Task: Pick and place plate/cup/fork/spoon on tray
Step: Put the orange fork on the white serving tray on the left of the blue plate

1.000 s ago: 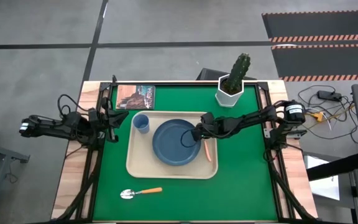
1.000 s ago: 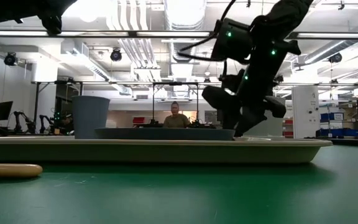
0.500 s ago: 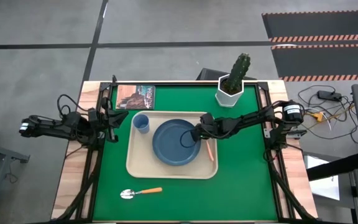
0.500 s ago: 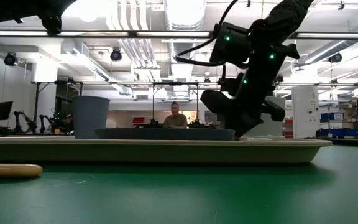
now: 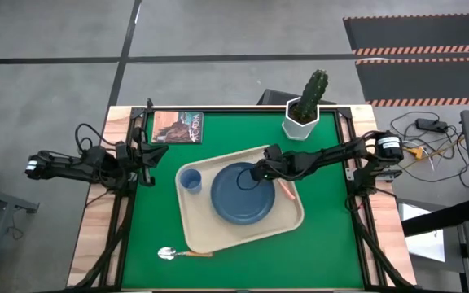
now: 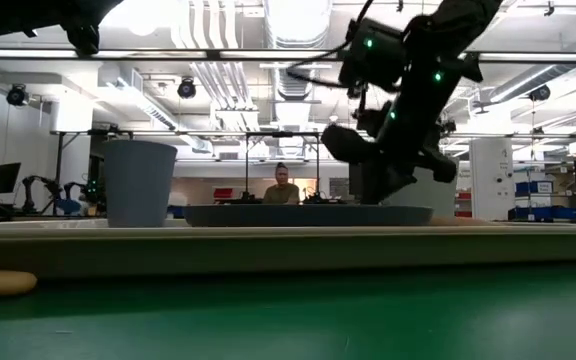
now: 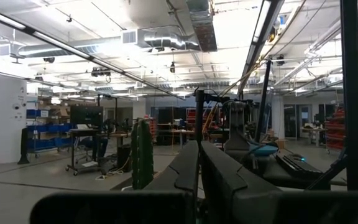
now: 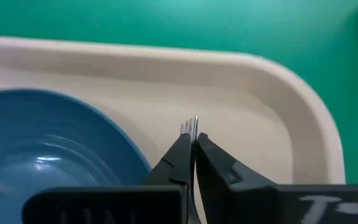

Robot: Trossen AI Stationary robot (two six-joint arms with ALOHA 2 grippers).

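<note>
The cream tray [image 5: 184, 213] lies askew on the green table. On it stand the light-blue cup [image 5: 190, 181] and the dark blue plate [image 5: 241, 195]. The fork's orange handle [image 5: 287, 190] lies on the tray right of the plate. My right gripper [image 5: 260, 172] is over the tray's far right part, shut, with the fork's tines at its fingertips. The spoon [image 5: 169, 254] lies on the table at the tray's near left corner, its handle end against the rim. My left gripper [image 5: 142, 156] waits shut at the table's left edge. My right gripper has the fork's tines [image 8: 191, 126] in the slit between its two shut fingers [image 8: 180, 155], and their points stick out just past the fingertips. The fingers slant down onto the tray beside the plate's rim. The fingers hide where they meet the fork.
A white pot with a cactus [image 5: 304, 114] stands at the far right and a small book [image 5: 177, 126] lies at the far left. Bare green table [image 5: 332, 252] lies near right of the tray. A person [image 6: 282, 185] sits far behind the table.
My right gripper has shut over the fork's tine end. The tray has slid toward the near right and turned, its left end swinging toward the near edge, carrying cup, plate and fork. Its near left corner now reaches the spoon's handle.
</note>
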